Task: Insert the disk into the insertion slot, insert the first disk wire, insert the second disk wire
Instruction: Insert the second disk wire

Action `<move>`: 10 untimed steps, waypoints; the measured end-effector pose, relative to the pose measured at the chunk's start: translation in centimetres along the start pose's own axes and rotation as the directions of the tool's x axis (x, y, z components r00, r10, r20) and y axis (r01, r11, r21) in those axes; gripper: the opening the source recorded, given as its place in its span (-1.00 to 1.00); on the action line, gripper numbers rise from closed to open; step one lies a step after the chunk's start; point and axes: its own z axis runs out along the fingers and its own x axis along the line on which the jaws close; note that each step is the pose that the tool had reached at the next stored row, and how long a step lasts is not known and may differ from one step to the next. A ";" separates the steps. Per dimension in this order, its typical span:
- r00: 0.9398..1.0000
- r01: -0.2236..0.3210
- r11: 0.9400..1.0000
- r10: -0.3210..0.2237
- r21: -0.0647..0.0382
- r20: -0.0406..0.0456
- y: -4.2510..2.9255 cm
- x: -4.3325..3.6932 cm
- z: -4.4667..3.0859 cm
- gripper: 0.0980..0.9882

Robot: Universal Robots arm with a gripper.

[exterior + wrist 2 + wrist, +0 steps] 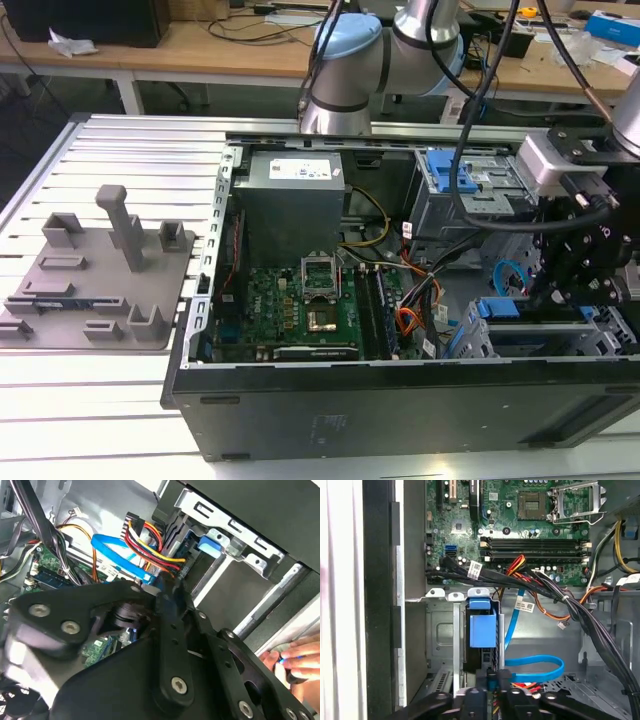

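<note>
With the disk point(483, 625) already seated in the insertion slot point(440, 645), the gripper point(492, 682) appears to be letting go of the first disk wire point(150, 542) plug at the disk's rear, where slight misalignment could bend it.

Lying open on the slotted table point(120, 130): computer case point(400, 400), green motherboard point(290, 310) showing inside. Sitting alongside, towards the exterior view's left: grey fixture plate point(100, 270).
</note>
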 end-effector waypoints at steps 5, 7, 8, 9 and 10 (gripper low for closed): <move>1.000 -0.002 1.000 0.002 0.000 -0.004 -0.02 -0.11 -2.87 -0.42; 1.000 -0.006 1.000 0.006 0.001 -0.004 -0.01 -0.22 -4.59 -0.42; 1.000 -0.005 1.000 0.005 0.002 -0.004 -0.03 -0.23 -4.89 -0.42; 1.000 -0.006 1.000 0.006 0.004 -0.004 -0.02 -0.22 -4.89 -0.42; 1.000 -0.006 1.000 0.006 0.004 -0.004 -0.02 -0.22 -4.89 -0.42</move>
